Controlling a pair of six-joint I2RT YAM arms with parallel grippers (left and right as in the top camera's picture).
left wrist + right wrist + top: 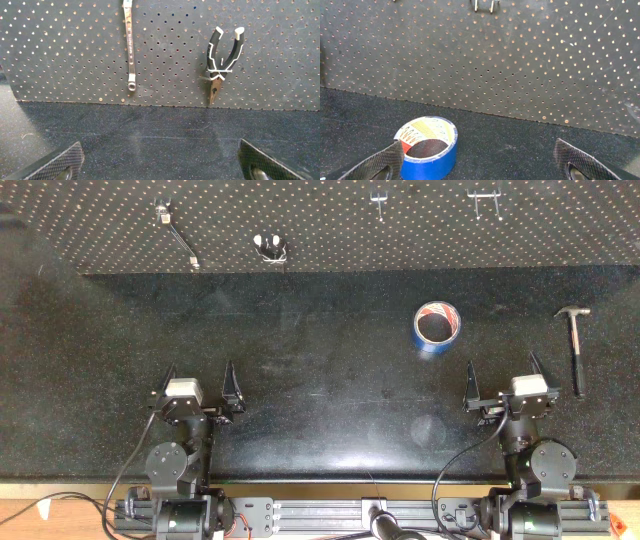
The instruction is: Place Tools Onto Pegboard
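tape (437, 326) lying flat | right hand (502, 363) open, nearest, tape ahead-left | hammer (575, 348) right of tape, head toward pegboard (330, 220) | left hand (199, 368) open, well left of tape

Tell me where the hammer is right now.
The hammer lies flat on the black table at the top view's far right, just outside the right gripper, with the blue tape roll to its left.

I'm driving two matte black arms (165, 463) built from rounded joint housings, each with a pale grey block (182, 389) at the wrist. The left hand (198, 372) and right hand (501, 366) have thin, tapering black fingers (55, 162) with a carbon-fibre weave. Black cables (437, 485) loop down to a slotted metal base rail (300, 510).
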